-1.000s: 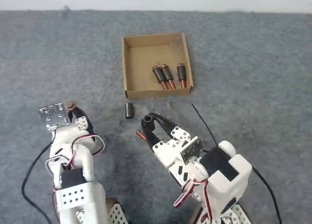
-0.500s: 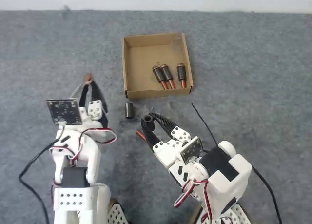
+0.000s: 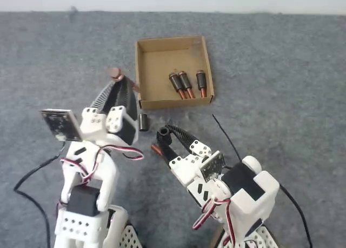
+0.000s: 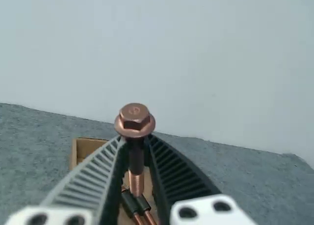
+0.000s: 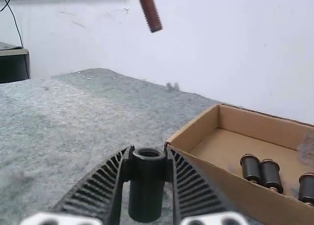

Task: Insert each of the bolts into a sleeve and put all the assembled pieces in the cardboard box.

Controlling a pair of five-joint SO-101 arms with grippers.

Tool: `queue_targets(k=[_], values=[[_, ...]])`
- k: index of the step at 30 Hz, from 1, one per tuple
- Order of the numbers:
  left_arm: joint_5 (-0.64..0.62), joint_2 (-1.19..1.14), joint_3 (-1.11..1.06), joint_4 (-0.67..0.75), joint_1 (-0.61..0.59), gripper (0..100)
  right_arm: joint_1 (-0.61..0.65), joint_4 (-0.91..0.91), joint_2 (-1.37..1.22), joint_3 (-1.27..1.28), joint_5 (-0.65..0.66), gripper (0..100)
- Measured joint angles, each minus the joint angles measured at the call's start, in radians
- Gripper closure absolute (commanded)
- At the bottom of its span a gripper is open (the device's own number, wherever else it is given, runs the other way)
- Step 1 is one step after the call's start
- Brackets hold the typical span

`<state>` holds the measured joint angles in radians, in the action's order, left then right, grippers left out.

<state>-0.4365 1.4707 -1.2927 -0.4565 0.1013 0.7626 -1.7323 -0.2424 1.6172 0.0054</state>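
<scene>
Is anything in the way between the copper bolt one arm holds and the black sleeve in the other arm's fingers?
Nothing visible does. In the right wrist view, open air separates the threaded tip of the bolt from the open mouth of the sleeve.

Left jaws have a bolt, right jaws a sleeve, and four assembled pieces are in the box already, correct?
Not four: the high view shows three assembled pieces in the cardboard box. The left jaws do hold a bolt and the right jaws a sleeve.
</scene>
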Motion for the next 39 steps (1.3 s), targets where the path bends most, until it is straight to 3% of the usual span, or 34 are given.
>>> queue_targets(k=[7,18,24,33,39], values=[[0.089,0.0,0.0,0.0,0.115,99,0.0,0.0,0.0,0.0,0.0,99.1],[0.109,-0.002,0.049,-0.005,0.16,99,0.0,0.0,0.0,0.0,0.0,99.1],[0.11,-0.141,0.186,-0.149,0.264,99,0.0,0.0,0.0,0.0,0.0,99.1],[0.11,-0.245,0.212,-0.204,0.272,99,0.0,0.015,0.0,-0.002,0.0,99.1],[0.176,-0.245,0.212,-0.279,0.272,99,0.0,0.017,0.0,-0.002,0.0,99.1]])
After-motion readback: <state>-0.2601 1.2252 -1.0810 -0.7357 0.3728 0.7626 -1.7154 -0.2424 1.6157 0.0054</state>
